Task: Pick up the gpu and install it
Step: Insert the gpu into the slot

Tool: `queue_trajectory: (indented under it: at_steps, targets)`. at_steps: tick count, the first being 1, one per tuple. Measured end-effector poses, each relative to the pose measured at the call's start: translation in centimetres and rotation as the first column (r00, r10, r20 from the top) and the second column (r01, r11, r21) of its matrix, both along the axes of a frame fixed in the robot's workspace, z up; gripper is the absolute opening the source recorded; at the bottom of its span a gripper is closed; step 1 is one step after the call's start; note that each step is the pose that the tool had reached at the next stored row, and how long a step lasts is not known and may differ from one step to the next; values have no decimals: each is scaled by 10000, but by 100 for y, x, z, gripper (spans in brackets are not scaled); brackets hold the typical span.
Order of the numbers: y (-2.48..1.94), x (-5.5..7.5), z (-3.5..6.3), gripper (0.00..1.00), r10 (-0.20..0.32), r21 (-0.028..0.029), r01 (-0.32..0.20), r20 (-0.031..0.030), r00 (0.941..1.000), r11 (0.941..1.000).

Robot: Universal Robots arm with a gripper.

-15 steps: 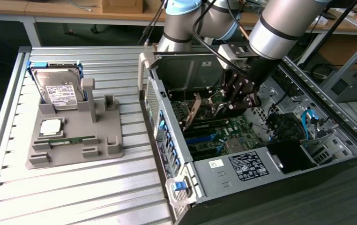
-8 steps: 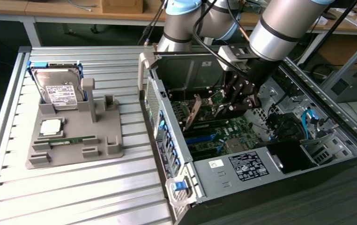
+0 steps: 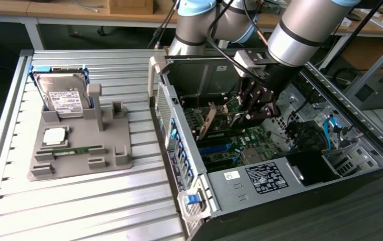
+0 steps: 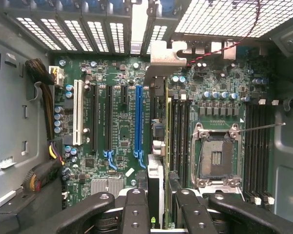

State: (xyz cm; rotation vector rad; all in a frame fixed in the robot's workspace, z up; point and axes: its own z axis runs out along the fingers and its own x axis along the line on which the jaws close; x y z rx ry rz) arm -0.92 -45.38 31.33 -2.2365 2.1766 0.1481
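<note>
One open black and silver desktop computer case [image 3: 272, 165] is lying on its side at the exterior view's right, taking up most of that half of the slatted grey metal table [image 3: 77, 201]. The silver and pale blue robot arm [image 3: 299, 35] is reaching down into the case from the far side. Inside, the green motherboard [image 4: 117, 131] is showing a long blue slot [image 4: 138, 122], a white slot [image 4: 78, 112] beside black ones, and an empty silver processor socket [image 4: 216, 155].

At the exterior view's left, a grey plastic parts stand [image 3: 77, 150] is sitting on the table, well apart from the case. It is carrying a boxy silver hard drive with a white label [image 3: 64, 98] standing upright at its far end, a square silver chip [image 3: 55, 134] and a slim green memory stick [image 3: 71, 149] lying flat nearer.

The black gripper [image 4: 155, 207] is hanging low over the motherboard, its fingers [image 4: 136, 212] partly closed and pinching the gpu [image 4: 156, 161], a thin dark circuit card with a silvery metal end bracket. The card is being held edge-on between the jaws, standing upright just beside the blue slot. In the exterior view the gpu [image 3: 208, 123] is appearing as a tilted silvery bracket with a dark card behind it inside the case.
</note>
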Motion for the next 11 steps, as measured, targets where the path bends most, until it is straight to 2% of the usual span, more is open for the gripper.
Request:
queue_trajectory:
  at_steps: [11]
  targets:
    - [-27,-2,-16,27,0,0,0,0,10000,10000]
